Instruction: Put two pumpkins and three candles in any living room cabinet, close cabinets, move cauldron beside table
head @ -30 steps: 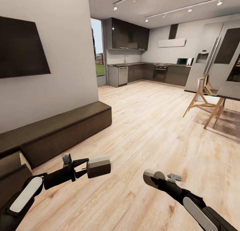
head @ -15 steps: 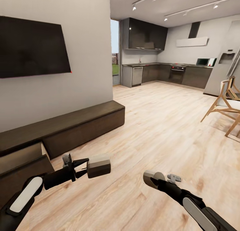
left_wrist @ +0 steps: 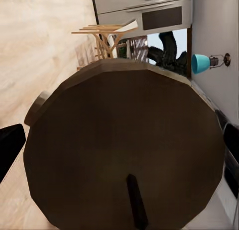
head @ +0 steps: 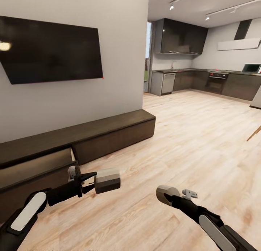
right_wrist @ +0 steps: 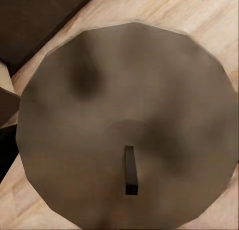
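Both arms reach out low over the wood floor, each carrying a candle. My left gripper (head: 92,182) is shut on a squat beige-and-brown candle (head: 107,180); in the left wrist view its round top (left_wrist: 124,150) and dark wick (left_wrist: 135,200) sit right in front of the camera. My right gripper (head: 171,197) is shut on a second candle (head: 165,192), whose top (right_wrist: 129,120) shows likewise in the right wrist view. The long, low dark-brown cabinet (head: 112,129) runs along the wall at left. Its left drawer (head: 36,167) stands pulled out, just beyond the left arm.
A black TV (head: 50,50) hangs on the wall above the cabinet. Open wood floor (head: 188,142) stretches right toward a dark kitchen (head: 203,80). A wooden chair leg (head: 255,133) pokes in at the right edge.
The whole picture has slid right, so the camera has turned left: the cabinet and its open drawer now show more fully, and the chair has mostly left view. Both arms hold their candles as before.
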